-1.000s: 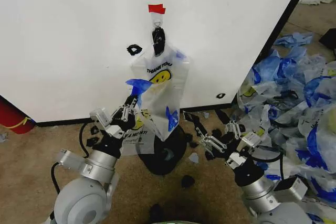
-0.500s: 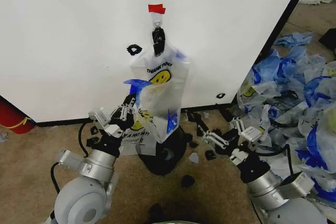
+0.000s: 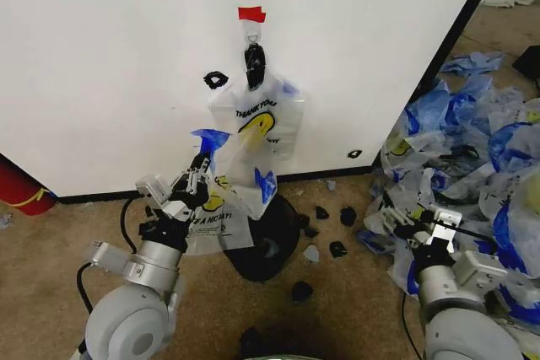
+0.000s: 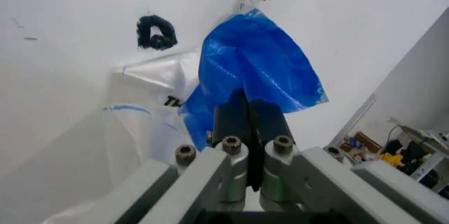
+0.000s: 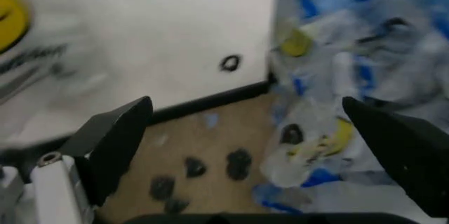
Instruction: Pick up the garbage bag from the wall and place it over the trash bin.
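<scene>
Fingers of the left hand (image 4: 247, 116) are closed on a blue handle of the garbage bag (image 3: 253, 128), which hangs from them in front of another bag on the wall (image 3: 110, 56). Beside the hand stands the trash bin (image 3: 268, 246). The right hand (image 3: 390, 218) is wide open and holds nothing, near the heap of bags (image 3: 472, 149).

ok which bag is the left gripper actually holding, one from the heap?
No: the garbage bag hanging above the trash bin, in front of another bag on the wall. The left gripper pinches its blue handle; the heap lies untouched to the right.
</scene>
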Motion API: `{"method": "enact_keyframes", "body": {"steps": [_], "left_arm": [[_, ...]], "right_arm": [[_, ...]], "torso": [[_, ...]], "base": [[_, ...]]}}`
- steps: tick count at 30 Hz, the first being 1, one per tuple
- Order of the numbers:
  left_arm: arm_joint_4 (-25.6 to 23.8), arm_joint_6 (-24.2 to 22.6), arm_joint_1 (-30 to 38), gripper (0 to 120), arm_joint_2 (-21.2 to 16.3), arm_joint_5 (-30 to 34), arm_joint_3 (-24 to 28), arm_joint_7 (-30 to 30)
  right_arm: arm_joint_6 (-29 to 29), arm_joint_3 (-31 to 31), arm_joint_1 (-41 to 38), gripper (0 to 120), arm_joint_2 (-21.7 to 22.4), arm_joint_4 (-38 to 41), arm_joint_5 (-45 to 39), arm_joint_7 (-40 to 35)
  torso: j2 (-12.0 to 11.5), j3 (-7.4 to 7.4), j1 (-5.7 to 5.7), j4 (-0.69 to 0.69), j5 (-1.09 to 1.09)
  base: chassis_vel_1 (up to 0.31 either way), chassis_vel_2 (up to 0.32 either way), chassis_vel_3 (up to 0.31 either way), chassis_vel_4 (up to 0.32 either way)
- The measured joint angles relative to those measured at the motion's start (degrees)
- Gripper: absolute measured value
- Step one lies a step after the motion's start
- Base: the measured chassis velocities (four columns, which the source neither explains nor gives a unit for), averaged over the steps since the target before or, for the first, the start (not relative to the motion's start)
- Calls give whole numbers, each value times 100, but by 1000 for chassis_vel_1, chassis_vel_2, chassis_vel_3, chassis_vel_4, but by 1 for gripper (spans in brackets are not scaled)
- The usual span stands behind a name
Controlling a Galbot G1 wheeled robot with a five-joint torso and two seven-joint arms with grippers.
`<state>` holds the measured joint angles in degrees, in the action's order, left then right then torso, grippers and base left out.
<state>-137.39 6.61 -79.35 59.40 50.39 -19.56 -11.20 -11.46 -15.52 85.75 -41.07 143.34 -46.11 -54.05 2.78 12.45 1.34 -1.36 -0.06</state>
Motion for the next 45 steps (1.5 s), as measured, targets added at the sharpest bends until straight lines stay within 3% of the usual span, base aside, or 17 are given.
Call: {"method": "enact_keyframes", "body": {"steps": [3, 4, 8, 10, 14, 27, 38, 45], "left_arm": [[-8, 1, -9, 0, -2, -3, -3, 1], [-12, 8, -6, 0, -22, -5, -3, 2], [3, 38, 23, 0, -90, -8, 21, 12], [9, 40, 33, 0, -95, -7, 29, 13], [122, 45, 184, 0, -119, -17, 215, 24], [211, -36, 302, 0, 85, -61, 387, 41], [-46, -159, 307, 0, 299, 348, 596, 3], [-336, -229, 364, 0, 277, 1071, 540, -29]], "right_arm": [[162, 120, 13, 100, 122, 0, 243, 504], [408, 233, 18, 100, 296, 0, 492, 1139], [1262, 318, -15, 99, 783, -1, 765, 2286], [1335, 318, -26, 99, 848, -2, 765, 2374], [1816, 305, -263, 99, 1558, -19, 364, 2977], [1319, 232, -375, 99, 2458, -6, -35, 2617], [1418, 95, -313, 99, 2441, -6, -12, 2559], [1458, 66, -284, 99, 2489, -8, -273, 2475]], "torso": [[0, 0, 0, 0, 0], [0, 0, 0, 1, 0], [0, 0, 0, 1, 0], [0, 0, 0, 1, 0], [0, 0, 0, 0, 0], [0, 0, 0, 0, 0], [0, -1, 0, 0, 1], [0, -1, 0, 0, 0]], "base": [[0, 0, 0, 0], [0, 0, 0, 0], [0, 0, 0, 0], [0, 0, 0, 0], [0, 0, 0, 0], [0, 0, 0, 0], [0, 0, 0, 0], [0, 0, 0, 0]]}}
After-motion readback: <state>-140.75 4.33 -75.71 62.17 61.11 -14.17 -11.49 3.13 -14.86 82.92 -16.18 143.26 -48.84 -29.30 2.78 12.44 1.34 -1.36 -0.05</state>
